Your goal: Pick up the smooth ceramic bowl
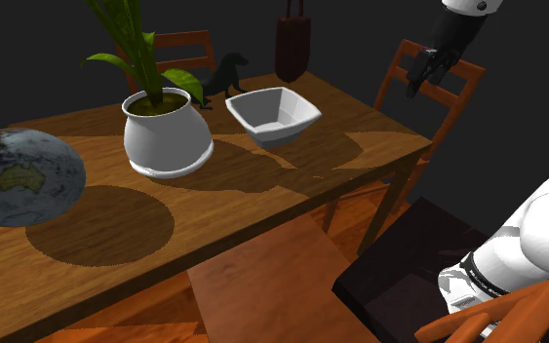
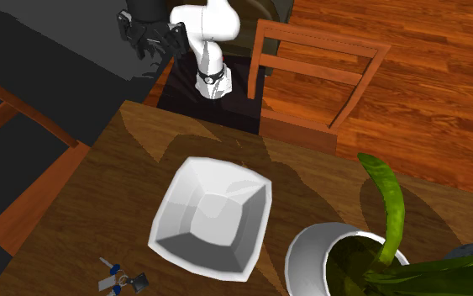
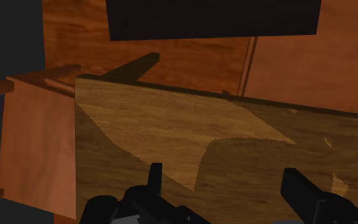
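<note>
White and square-rimmed, the bowl (image 1: 274, 115) is seen resting upright on the wooden table (image 1: 262, 209). It is placed well apart from the pincer (image 1: 423, 80), lower than it and toward the shoulder view's left of it. The pincer is held in the air past the table's edge, in front of a wooden chair (image 1: 399, 93). Its two black fingers (image 3: 298, 191) are shown standing wide apart in the wrist view, and nothing is clasped or touched by them. Beneath the fingers a bare corner of the table top is shown, partly lit and partly shaded, with the chair's seat just beside it.

Farther from the pincer than the bowl, a white pot (image 1: 168, 134) with a green plant is set near the bowl, and a globe (image 1: 19, 177) is placed farther still. A small dark animal figure (image 1: 225, 73) is seen just behind the bowl, on its side away from the stand (image 1: 409, 263). In the second exterior view a small bunch of keys (image 2: 118, 277) is found on the table, on the bowl's side away from the pincer.
</note>
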